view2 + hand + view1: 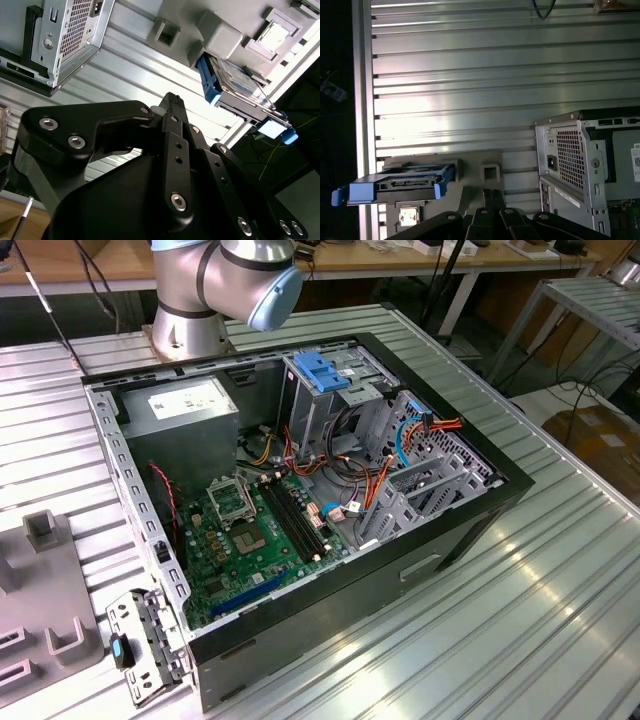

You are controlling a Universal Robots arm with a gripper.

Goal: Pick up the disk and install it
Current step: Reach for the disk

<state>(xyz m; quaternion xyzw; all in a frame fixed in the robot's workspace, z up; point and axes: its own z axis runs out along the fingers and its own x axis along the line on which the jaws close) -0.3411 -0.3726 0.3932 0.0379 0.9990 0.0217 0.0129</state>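
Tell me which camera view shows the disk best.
The second wrist view: the disk shows its broad face and a blue carrier edge, seated in the grey fixture. The first wrist view shows it end-on, between blue carrier rails.

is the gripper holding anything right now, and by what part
Nothing is held: the disk rests in the grey holder, apart from the gripper.

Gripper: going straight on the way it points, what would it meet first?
The gripper would probably meet the grey holder on the ribbed table first, beside the disk, not on it; depth unclear.
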